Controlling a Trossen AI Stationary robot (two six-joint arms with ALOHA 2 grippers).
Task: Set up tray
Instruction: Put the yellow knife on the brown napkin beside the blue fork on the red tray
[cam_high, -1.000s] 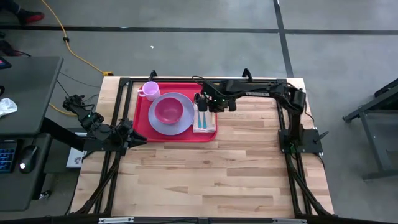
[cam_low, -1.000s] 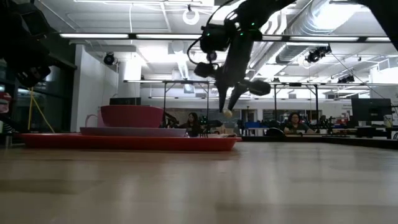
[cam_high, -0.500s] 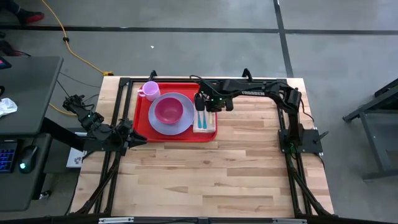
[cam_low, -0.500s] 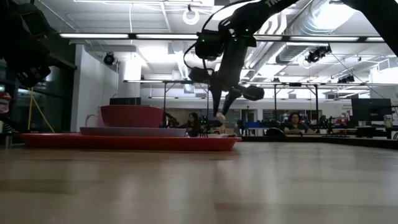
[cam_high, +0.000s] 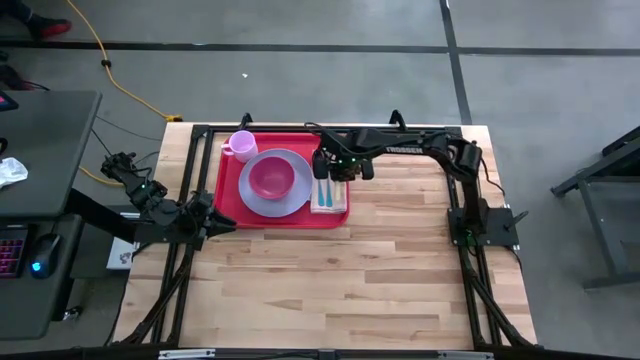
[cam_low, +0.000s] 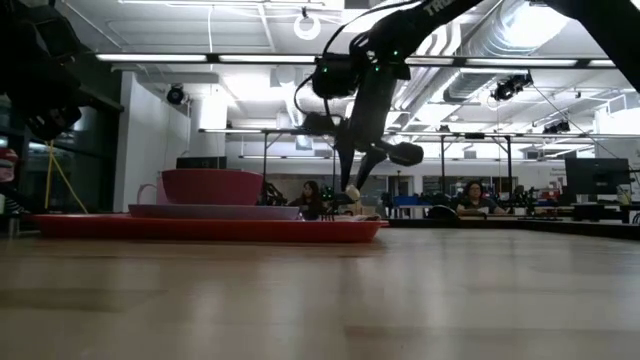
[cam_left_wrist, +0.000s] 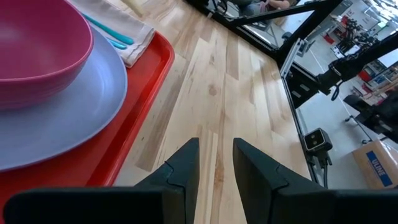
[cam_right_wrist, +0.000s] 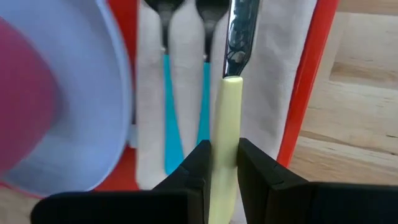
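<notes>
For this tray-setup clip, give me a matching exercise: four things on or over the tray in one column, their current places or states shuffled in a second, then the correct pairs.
Column one
1. deep pink round bowl
2. small lavender plastic mug
3. pale yellow-handled metal knife
4. beige cloth napkin

Column two
A. gripped in the right tool, above the napkin
B. lying flat at one end of the large flat red plastic tray, under two teal-handled utensils
C. sitting on the round lavender plate
D. standing in a tray corner beside the plate

Pairs: 1-C, 2-D, 3-A, 4-B

One red tray (cam_high: 228, 196), plate (cam_high: 256, 204), bowl (cam_high: 271, 178), mug (cam_high: 241, 145), napkin (cam_right_wrist: 267, 74), knife (cam_right_wrist: 231, 93); seemingly two teal-handled utensils (cam_right_wrist: 185, 99).
</notes>
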